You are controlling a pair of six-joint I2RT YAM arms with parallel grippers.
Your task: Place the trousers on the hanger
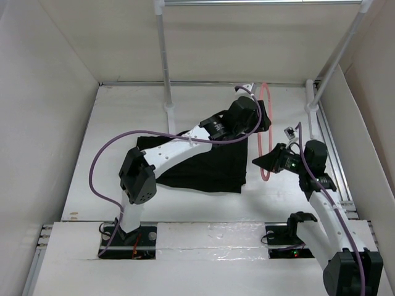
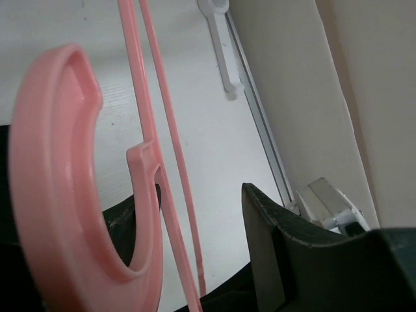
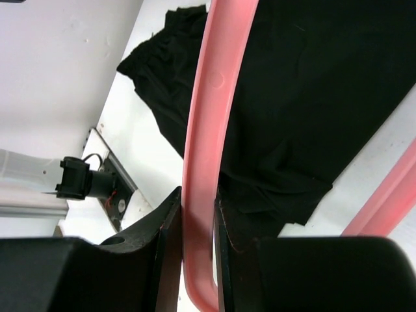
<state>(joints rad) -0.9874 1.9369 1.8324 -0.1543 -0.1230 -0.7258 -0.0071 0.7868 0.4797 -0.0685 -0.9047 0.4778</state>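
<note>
Two arms attend the hanger and neither has the cloth. Nearest the bases, the right end effector (image 3: 198, 211) is clenched on a bar of the pale-pink hanger (image 1: 265, 132), its dark fingers pressed against either side of the plastic, holding the frame upright on edge over the surface (image 1: 117, 129). Just left of it and apart from it, the black trousers (image 1: 207, 163) lie spread flat, partly under the left arm, with no part draped over the hanger. Farther back, the left end effector (image 1: 259, 118) sits at the hanger's top. In the left wrist view the curved hook (image 2: 58, 195) lies within its gap, with white surface showing between the plastic and the one finger (image 2: 273, 260) plainly seen, so it reads as released rather than gripping. Beyond stand the white rack poles (image 1: 164, 55). The step in hand looks like steadying the hanger, and the loading has not begun. The next move likely calls for the left end effector to close on the hook while the right holds the frame steady.
</note>
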